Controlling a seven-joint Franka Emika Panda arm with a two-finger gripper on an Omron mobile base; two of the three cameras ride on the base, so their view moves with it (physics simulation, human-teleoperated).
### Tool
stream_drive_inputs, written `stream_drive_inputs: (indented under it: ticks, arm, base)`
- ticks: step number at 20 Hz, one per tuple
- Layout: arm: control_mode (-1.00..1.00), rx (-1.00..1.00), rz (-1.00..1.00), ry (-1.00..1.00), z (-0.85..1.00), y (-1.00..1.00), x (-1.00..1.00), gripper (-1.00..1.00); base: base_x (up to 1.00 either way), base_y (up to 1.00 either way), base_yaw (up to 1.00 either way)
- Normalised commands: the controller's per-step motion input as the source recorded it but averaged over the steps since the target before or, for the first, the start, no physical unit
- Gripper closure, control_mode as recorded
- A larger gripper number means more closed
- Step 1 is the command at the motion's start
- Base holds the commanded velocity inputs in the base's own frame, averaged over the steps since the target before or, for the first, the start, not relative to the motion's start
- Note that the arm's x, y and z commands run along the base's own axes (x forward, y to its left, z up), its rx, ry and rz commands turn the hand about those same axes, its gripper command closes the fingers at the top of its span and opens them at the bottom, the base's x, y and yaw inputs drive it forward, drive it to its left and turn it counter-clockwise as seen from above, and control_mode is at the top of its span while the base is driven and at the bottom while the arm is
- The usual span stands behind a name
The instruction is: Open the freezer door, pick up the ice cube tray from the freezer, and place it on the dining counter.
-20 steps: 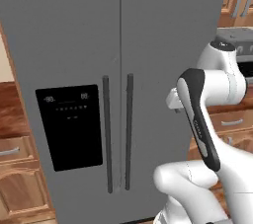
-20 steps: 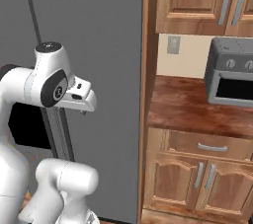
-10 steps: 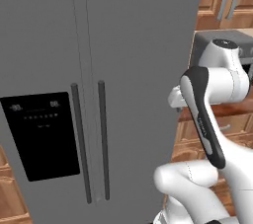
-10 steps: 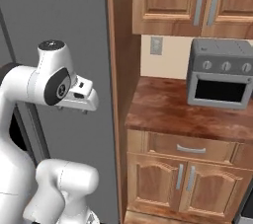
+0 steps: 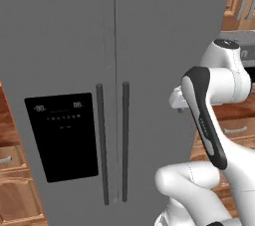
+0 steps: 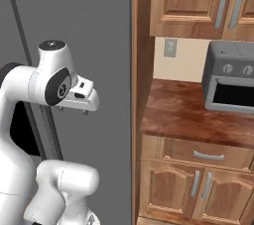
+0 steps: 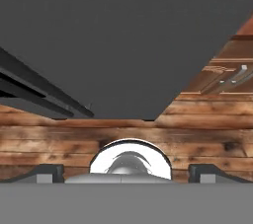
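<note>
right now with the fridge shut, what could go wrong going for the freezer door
Two dark bar handles stand side by side, so the fingers could catch the plain door's handle instead of the freezer door handle. The arm is folded in front of the plain door, so swinging across could brush it.
</note>
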Motion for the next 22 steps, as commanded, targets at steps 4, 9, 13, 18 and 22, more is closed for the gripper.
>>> stream_drive_inputs:
  ticks: [4,9,13,18,22]
  arm:
    - [1.00,0.00,0.00,0.00,0.00,0.00,0.00,-1.00]
    - [1.00,0.00,0.00,0.00,0.00,0.00,0.00,-1.00]
    - [1.00,0.00,0.00,0.00,0.00,0.00,0.00,-1.00]
    - [1.00,0.00,0.00,0.00,0.00,0.00,0.00,-1.00]
    - [1.00,0.00,0.00,0.00,0.00,0.00,0.00,-1.00]
  base:
    - [0.14,0.41,0.04]
    - [0.23,-0.01,0.02]
    - [0.16,-0.31,0.00]
    - [0.00,-0.74,0.00]
    - [0.00,-0.28,0.00]
